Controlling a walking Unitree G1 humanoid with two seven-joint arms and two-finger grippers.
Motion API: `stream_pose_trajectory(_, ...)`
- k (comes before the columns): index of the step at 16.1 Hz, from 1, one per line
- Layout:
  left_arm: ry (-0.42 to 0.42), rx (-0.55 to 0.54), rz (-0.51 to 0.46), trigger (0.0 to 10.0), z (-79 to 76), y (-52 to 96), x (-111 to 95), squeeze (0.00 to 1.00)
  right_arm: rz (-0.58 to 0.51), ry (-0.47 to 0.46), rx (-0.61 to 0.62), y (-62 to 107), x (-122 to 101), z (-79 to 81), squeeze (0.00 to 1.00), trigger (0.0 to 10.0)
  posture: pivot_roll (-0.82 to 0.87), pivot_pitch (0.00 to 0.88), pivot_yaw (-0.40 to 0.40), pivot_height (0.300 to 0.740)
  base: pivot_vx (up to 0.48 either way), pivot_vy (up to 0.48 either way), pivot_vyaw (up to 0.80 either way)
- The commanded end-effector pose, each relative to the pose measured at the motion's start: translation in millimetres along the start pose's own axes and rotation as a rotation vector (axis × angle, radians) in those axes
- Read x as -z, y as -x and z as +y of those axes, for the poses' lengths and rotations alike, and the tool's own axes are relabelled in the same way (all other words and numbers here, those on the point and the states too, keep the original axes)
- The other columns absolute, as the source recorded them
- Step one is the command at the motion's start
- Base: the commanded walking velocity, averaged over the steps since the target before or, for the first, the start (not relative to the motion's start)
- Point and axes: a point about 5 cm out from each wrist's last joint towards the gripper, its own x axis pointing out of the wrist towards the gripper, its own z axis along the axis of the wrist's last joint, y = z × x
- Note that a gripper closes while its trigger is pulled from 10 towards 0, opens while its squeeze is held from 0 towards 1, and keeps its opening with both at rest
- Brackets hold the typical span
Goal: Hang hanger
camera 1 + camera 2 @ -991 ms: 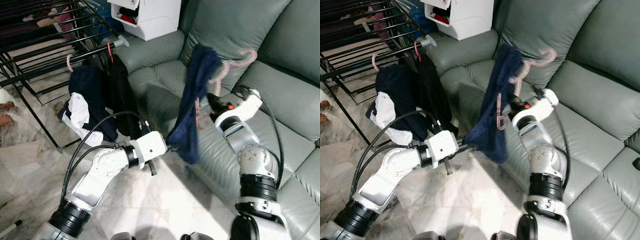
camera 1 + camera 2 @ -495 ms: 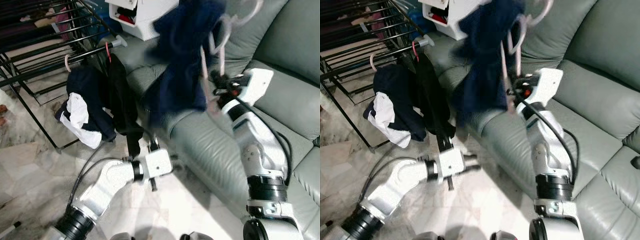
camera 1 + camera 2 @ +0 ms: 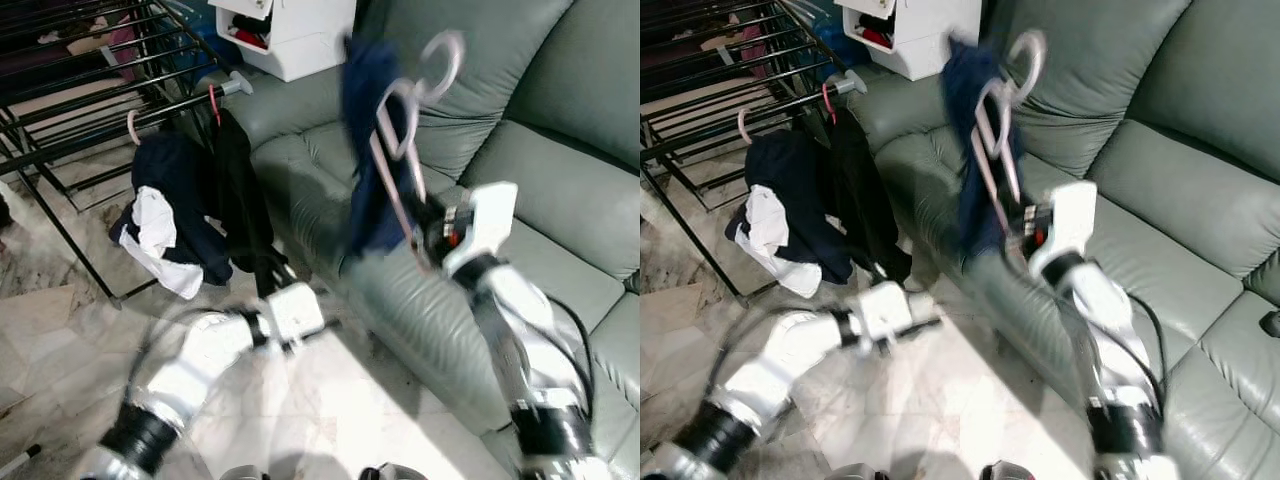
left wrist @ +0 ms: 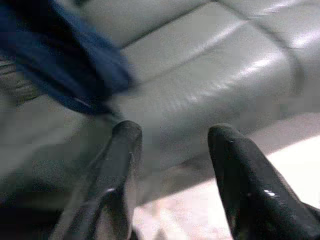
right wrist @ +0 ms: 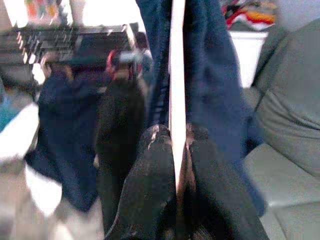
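Note:
A pale pink hanger (image 3: 398, 150) with a navy garment (image 3: 362, 150) draped over it stands raised above the green sofa's seat, hook (image 3: 442, 55) upward. My right gripper (image 3: 425, 238) is shut on the hanger's lower bar; the right wrist view has that bar (image 5: 176, 75) pinched between the fingers (image 5: 155, 165), with the navy cloth (image 5: 215, 75) behind. My left gripper (image 4: 172, 145) is open and holds nothing, low by the sofa's front; its arm (image 3: 215, 345) is blurred. The black drying rack (image 3: 80, 110) stands at the far left.
On the rack's end rail hang a navy and white garment (image 3: 165, 215) and a black one (image 3: 240, 190), on pink and red hangers. A white cabinet (image 3: 300, 35) sits behind the sofa's arm. The green sofa (image 3: 560, 180) takes up the right side; marble floor (image 3: 330, 410) lies below.
My left gripper has let go of the navy garment's hem and dropped low. The right arm swung the hanger up, then brought it lower and more upright; the cloth now hangs freely.

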Motion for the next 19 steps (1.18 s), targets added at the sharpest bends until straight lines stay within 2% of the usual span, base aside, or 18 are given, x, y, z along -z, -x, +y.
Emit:
stream_pose_trajectory(1, -0.028, -0.161, 0.019, 10.0, 28.0, 9.6, 4, 1.00, -0.046, 0.084, -0.060, 6.4, -10, 5.4, 0.00, 10.0, -0.03, 0.000, 0.014, 0.740, 0.000, 0.000, 0.00)
stream_pose_trajectory(2, -0.034, -0.200, 0.019, 10.0, 34.3, 11.8, 5, 1.00, -0.035, 0.089, -0.062, 9.8, -7, 5.0, 0.00, 10.0, -0.03, 0.000, 0.014, 0.740, 0.000, 0.000, 0.00)
stream_pose_trajectory(4, -0.025, -0.371, -0.026, 10.0, 59.0, 20.6, -1, 1.00, 0.015, 0.077, -0.111, 21.3, 2, 8.4, 0.00, 10.0, -0.03, 0.000, 0.015, 0.740, 0.000, 0.000, 0.00)
stream_pose_trajectory(5, -0.054, -0.420, -0.057, 10.0, 66.9, 23.2, -7, 1.00, 0.025, 0.077, -0.152, 23.9, 3, 12.2, 0.00, 10.0, -0.03, 0.000, 0.016, 0.740, 0.000, 0.000, 0.00)
stream_pose_trajectory(7, -0.085, -0.440, -0.073, 10.0, 71.5, 25.2, -10, 1.00, 0.041, 0.088, -0.197, 26.5, 4, 14.2, 0.00, 10.0, -0.03, 0.000, 0.016, 0.740, 0.000, 0.000, 0.00)
stream_pose_trajectory(10, -0.213, -0.393, -0.035, 10.0, 76.9, 34.5, -3, 1.00, 0.117, 0.099, -0.356, 39.3, 11, 15.8, 0.00, 10.0, -0.02, 0.000, 0.010, 0.740, 0.000, 0.000, 0.00)
stream_pose_trajectory(12, -0.317, -0.364, -0.002, 10.0, 87.2, 47.0, 3, 1.00, 0.195, 0.103, -0.478, 51.2, 18, 18.2, 0.00, 10.0, -0.01, 0.000, 0.010, 0.740, 0.000, 0.000, 0.00)
stream_pose_trajectory(14, -0.416, -0.340, -0.004, 10.0, 91.4, 51.4, 0, 1.00, 0.240, 0.110, -0.522, 58.1, 22, 16.9, 0.00, 10.0, 0.00, 0.000, 0.019, 0.740, 0.000, 0.000, 0.00)
stream_pose_trajectory(17, -0.475, -0.220, -0.013, 10.0, 80.9, 48.1, 4, 1.00, 0.281, 0.134, -0.564, 64.6, 26, 14.8, 0.00, 10.0, -0.01, 0.000, 0.024, 0.740, 0.000, 0.000, 0.00)
stream_pose_trajectory(19, -0.515, -0.083, -0.015, 10.0, 69.2, 44.3, 8, 1.00, 0.290, 0.149, -0.589, 66.5, 25, 15.5, 0.00, 10.0, -0.01, 0.000, 0.027, 0.740, 0.000, 0.000, 0.00)
